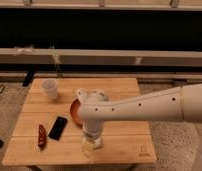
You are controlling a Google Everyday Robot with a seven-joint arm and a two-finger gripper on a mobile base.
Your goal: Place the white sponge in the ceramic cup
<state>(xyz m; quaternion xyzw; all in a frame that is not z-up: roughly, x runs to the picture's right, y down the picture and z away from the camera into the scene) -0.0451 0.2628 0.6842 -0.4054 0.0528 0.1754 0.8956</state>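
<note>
You're on step 1 of 2, the grasp. The claw (89, 143) hangs wide open directly over the sponge (97, 147), near the counter's (125, 141) front edge. Next, I judge: lower, close, lift, then carry it to the cup (50, 88) at back-left.

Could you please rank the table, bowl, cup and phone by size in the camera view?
1. Table.
2. Bowl, partly behind the arm.
3. Cup and phone look alike.
The gripper is at the sponge.
</note>
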